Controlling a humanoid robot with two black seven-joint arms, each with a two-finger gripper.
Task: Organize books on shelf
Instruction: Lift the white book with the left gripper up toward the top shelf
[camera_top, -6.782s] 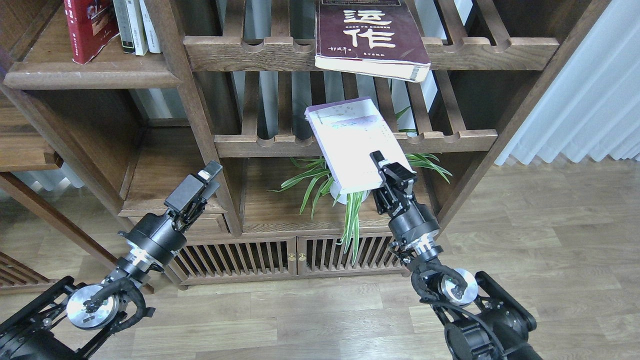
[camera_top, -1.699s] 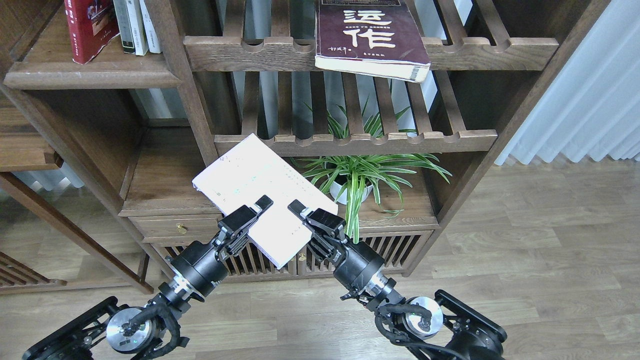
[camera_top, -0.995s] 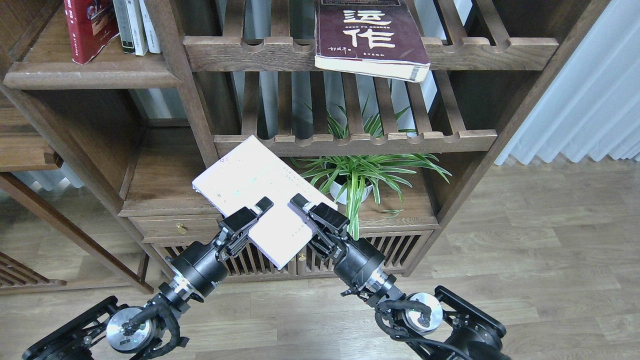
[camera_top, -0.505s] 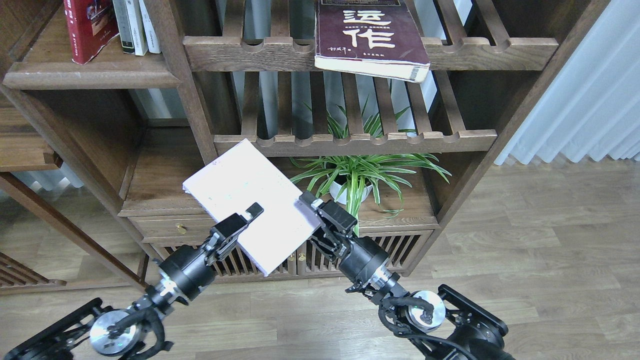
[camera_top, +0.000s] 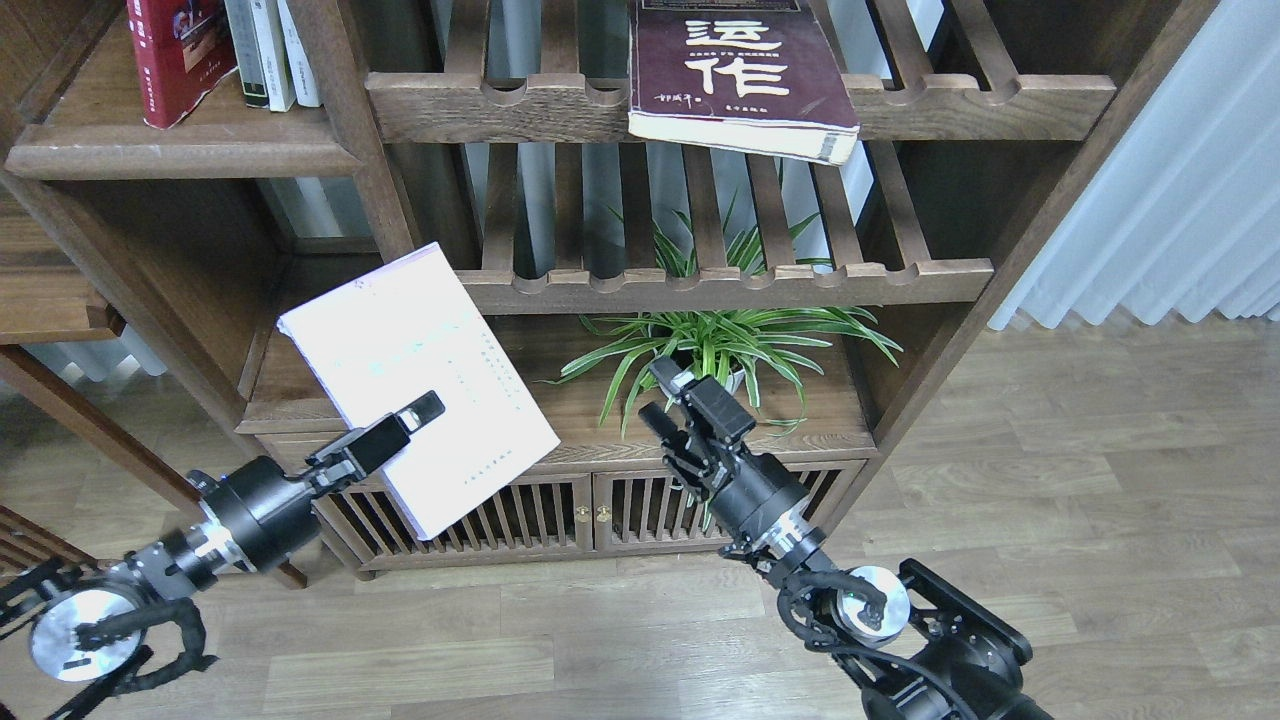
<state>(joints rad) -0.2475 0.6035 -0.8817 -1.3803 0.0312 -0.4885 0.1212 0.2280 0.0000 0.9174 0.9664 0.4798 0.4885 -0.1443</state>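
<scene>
Head view: the left gripper (camera_top: 405, 425) is clamped on the lower part of the pale lavender-white book (camera_top: 415, 375), one finger (camera_top: 422, 408) lying across the cover. The right gripper (camera_top: 668, 397) stands with its fingers parted and holds nothing. Half a second ago both grippers were at this book; the right one has since let go and drawn back toward the potted plant (camera_top: 715, 350), so the handover looks complete and the left arm alone carries the load.

Taking the book as landmark: it has swung leftward, tilted, and is clear of any board. The shelf (camera_top: 185, 155) lies above and left of it, with the red book (camera_top: 175, 55) leaning there beside thin white books (camera_top: 270, 50). The maroon book (camera_top: 740, 75) rests up and to its right on a slatted rack (camera_top: 480, 105), overhanging the rail. The next stretch is likely a lift to the shelf.
</scene>
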